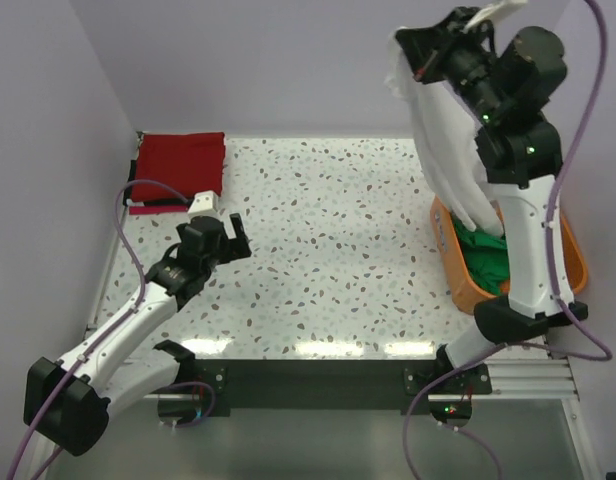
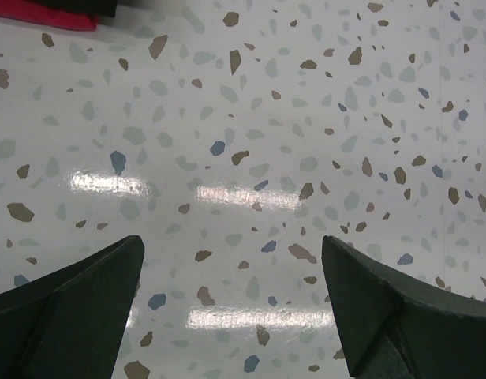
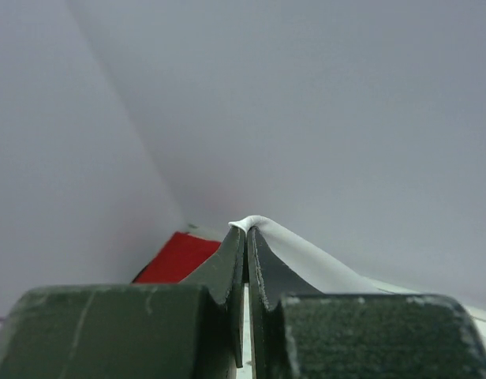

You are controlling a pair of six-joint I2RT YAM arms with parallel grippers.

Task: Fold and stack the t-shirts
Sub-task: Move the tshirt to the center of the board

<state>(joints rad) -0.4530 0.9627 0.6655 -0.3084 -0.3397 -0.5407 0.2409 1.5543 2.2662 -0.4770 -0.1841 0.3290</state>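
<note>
The right gripper (image 1: 478, 22) is raised high above the tub (image 1: 450, 262), its fingers (image 3: 227, 268) pressed together on a pinch of the white shirt (image 1: 443, 150). The shirt hangs down from the grip in a long drape, and its lower end reaches into the tub, where the green shirt (image 1: 486, 255) lies bunched. The tub sits at the table's (image 1: 328, 220) right edge. The red shirt (image 1: 180, 160) lies folded flat in the far left corner, with a dark cloth (image 1: 153, 203) edge showing under its near side. The left gripper (image 1: 220, 228) hovers low over the table near the red shirt, jaws spread wide and holding nothing; only speckled tabletop shows between its fingers (image 2: 77, 304)
</note>
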